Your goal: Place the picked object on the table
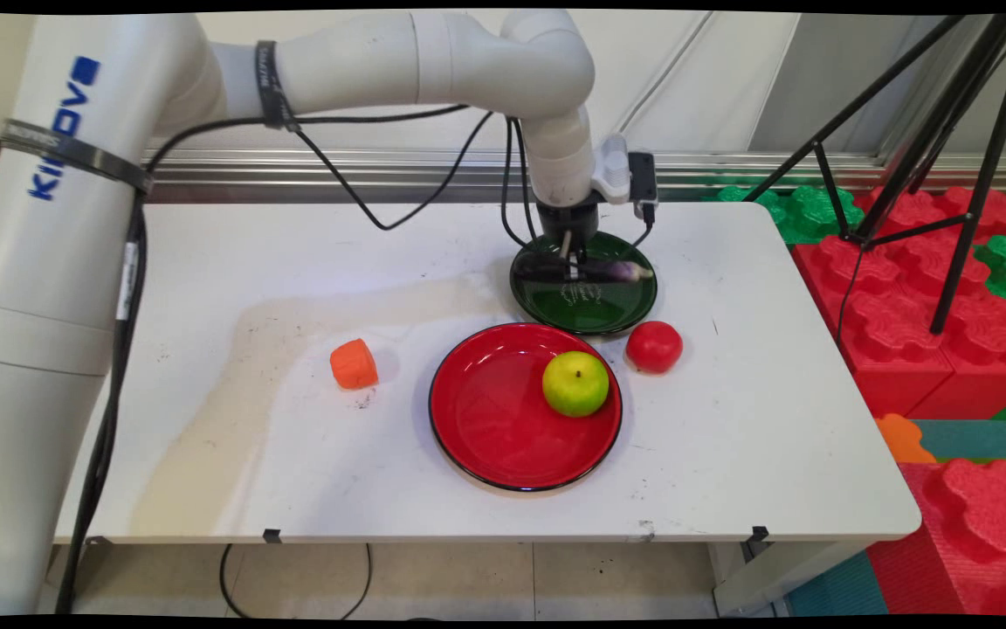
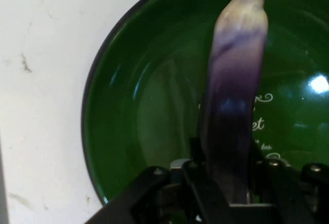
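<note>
My gripper (image 1: 569, 262) hangs just over the green plate (image 1: 616, 306) at the back of the table, shut on a long purple eggplant (image 1: 615, 271) with a pale tip pointing right. In the hand view the eggplant (image 2: 234, 95) runs up from between the fingers (image 2: 198, 157) across the green plate (image 2: 133, 106), which bears white lettering. Whether the eggplant touches the plate I cannot tell.
A red plate (image 1: 494, 428) sits in front of the green one with a green apple (image 1: 575, 383) on its right side. A red tomato (image 1: 653, 346) lies right of it, an orange piece (image 1: 354, 363) to its left. Foam blocks (image 1: 905, 288) and a tripod (image 1: 931, 140) stand at the right.
</note>
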Controlling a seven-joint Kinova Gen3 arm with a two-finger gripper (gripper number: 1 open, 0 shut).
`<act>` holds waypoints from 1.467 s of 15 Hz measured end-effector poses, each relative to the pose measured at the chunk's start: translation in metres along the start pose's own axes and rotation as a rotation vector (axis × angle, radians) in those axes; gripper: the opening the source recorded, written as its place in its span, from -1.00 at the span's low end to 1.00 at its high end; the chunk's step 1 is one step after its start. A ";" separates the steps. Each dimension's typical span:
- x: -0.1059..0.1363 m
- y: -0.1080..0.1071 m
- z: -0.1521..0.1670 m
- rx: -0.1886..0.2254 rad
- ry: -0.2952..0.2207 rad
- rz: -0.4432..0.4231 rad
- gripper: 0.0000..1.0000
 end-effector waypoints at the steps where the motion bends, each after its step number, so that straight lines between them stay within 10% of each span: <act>1: -0.001 0.000 -0.005 0.004 0.003 0.000 -1.00; 13: -0.071 -0.001 -0.144 0.129 0.072 -0.237 -1.00; 22: -0.150 0.023 -0.163 0.128 0.018 -0.485 -1.00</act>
